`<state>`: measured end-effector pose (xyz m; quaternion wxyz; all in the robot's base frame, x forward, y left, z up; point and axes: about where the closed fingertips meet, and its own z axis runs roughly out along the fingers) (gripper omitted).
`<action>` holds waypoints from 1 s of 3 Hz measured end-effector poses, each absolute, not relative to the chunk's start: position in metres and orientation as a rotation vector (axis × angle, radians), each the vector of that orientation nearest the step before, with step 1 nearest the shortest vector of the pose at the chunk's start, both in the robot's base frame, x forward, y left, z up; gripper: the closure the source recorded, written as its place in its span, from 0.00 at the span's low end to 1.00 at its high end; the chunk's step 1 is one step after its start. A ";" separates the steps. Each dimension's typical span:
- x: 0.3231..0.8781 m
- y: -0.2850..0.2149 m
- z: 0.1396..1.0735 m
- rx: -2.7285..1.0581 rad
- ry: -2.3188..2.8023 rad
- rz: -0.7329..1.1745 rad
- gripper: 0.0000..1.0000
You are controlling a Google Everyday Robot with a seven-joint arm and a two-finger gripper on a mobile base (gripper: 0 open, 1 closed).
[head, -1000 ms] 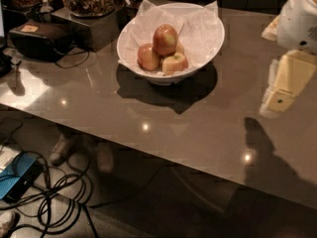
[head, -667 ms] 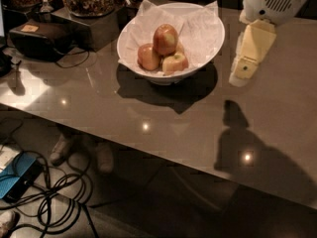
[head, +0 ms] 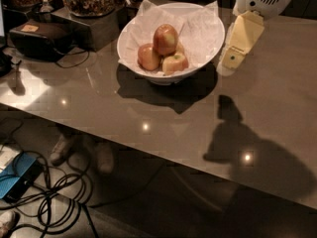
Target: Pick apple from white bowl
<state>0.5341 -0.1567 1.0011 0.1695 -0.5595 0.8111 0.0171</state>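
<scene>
Now the gripper (head: 233, 58) hangs over the counter (head: 277, 98), just beside the bowl (head: 163, 77); it is fully open. The apple (head: 165, 38) stands upright inside, across the rim.

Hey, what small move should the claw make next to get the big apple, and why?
Probably move the claw sideways over the white bowl, since it hangs just outside the rim while the apple stands near the bowl's middle.

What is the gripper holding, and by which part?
Nothing: the gripper hangs empty just right of the white bowl; the apple lies in the bowl.
</scene>
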 end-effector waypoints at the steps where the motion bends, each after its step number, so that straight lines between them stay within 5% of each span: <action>1: 0.554 -0.138 1.010 -1.536 2.312 0.091 0.00; 3: 0.605 -0.085 1.030 -1.525 2.281 0.077 0.00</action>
